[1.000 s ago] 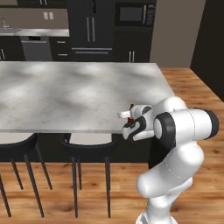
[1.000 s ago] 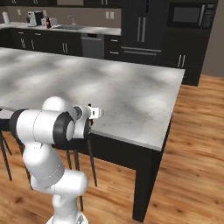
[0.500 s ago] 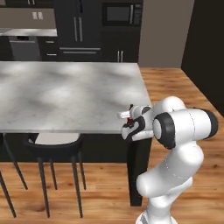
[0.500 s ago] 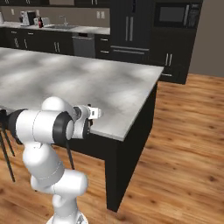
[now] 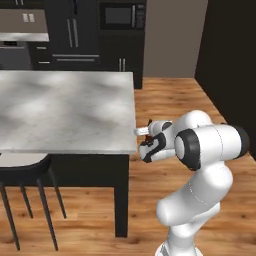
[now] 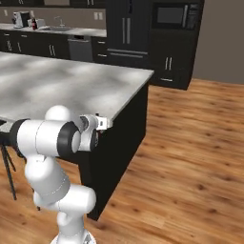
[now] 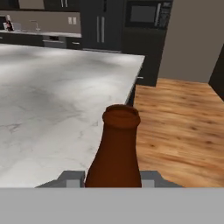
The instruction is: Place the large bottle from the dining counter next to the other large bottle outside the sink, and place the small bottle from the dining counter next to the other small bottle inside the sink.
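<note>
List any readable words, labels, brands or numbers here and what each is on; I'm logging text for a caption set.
None can be read.
The brown bottle between the gripper's fingers shows its neck and mouth, with no label in sight.
The microwave front is dark, with no legible marks.
The items on the far counter by the faucet are too small to read.

Bottle in claw, just off dining counter corner; stool beneath.

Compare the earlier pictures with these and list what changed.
The base has driven right along the pale grey-white marble dining counter; its end now sits mid-picture, with more wooden floor showing and the black stool slid left. Unchanged: the folded arm, and the gripper with its jaws around the brown narrow-necked bottle.
</note>
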